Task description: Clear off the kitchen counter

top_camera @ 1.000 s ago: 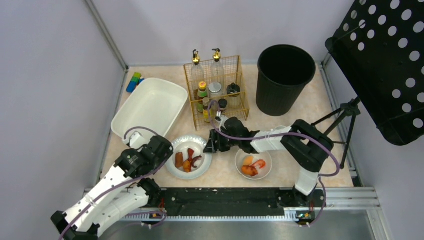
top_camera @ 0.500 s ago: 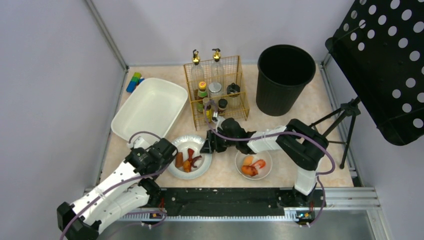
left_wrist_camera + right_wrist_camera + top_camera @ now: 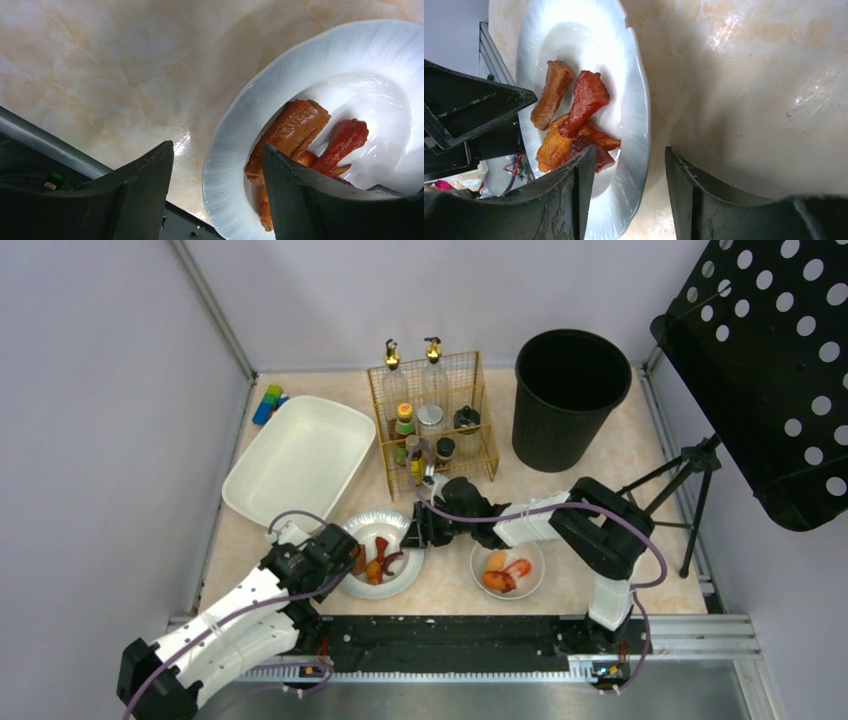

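White-black arms (image 3: 525, 531), seemingly purple cables (image 3: 540, 508)

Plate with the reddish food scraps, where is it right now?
Top view: the plate sits front-centre on the counter, before the wire rack, left of the small bowl, with left fingers and right fingers each straddling its rim.

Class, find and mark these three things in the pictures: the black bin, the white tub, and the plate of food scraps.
black bin (image 3: 555, 440): top view, on its outer wall.
white tub (image 3: 300, 455): top view, on its bare floor.
plate of food scraps (image 3: 225, 145): left wrist view, on its bare rim.
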